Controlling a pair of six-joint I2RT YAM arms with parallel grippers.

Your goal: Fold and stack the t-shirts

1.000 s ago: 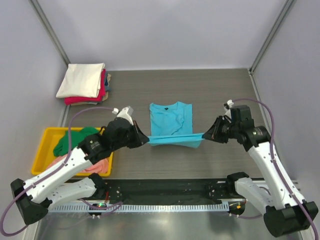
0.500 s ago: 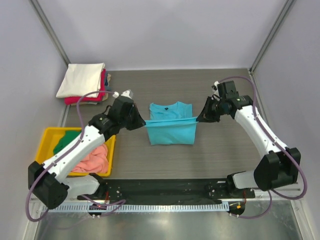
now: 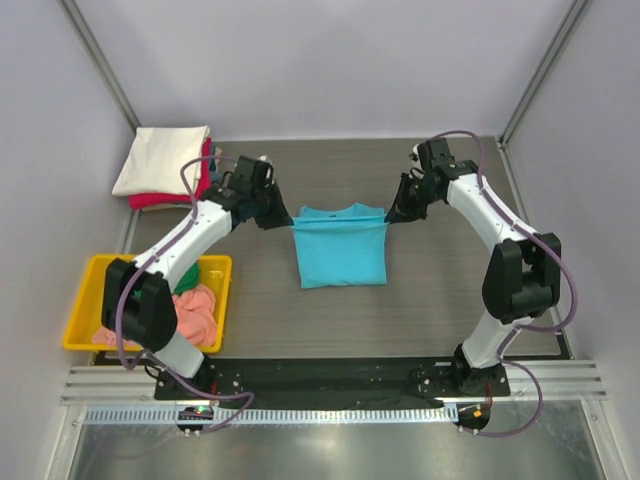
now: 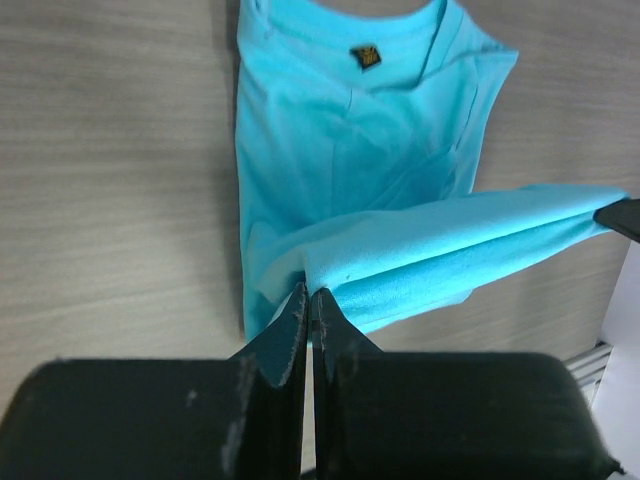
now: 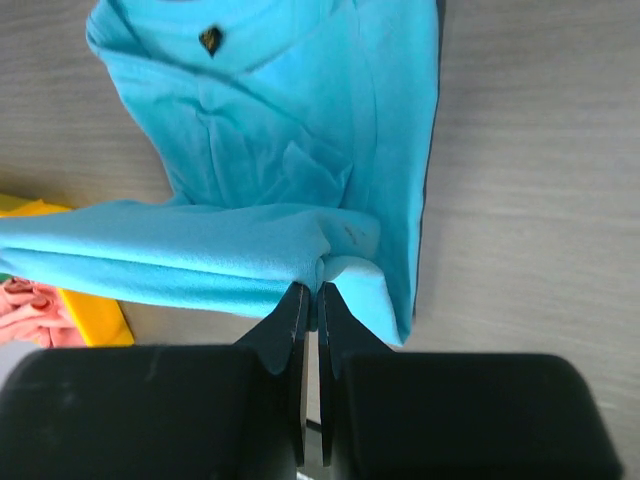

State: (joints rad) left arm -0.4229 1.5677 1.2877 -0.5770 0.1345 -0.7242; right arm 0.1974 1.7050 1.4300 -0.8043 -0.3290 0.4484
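Pinched shut with the left hand (image 3: 284,221) on the left end of a raised, doubled edge of the turquoise t-shirt (image 3: 340,255); seen in the left wrist view closed down to a thin sliver, with cloth caught at the very tips. Gripped the same way with the right hand (image 3: 392,217) on the right end of that edge, all but closed on the fabric. Pulled taut between the two hands, running left to right, just short of the collar and over the lower layer spread flat on the tabletop (image 3: 450,290).

Placed at the middle of the tabletop, a little toward the far edge. Laid with the long axis running near to far, collar pointing at the far edge, doubled over at the near end. Marked inside the neckline with a small dark label (image 4: 366,57). Tucked in along both sides, so roughly rectangular from above.

Stacked at the far left corner: a folded cream-white t-shirt (image 3: 160,160) on top of a red t-shirt (image 3: 150,201). Set by the left edge, nearer the arm bases: a yellow tray (image 3: 100,275) holding a salmon-pink t-shirt (image 3: 197,315) and a green t-shirt (image 3: 183,278), both crumpled.
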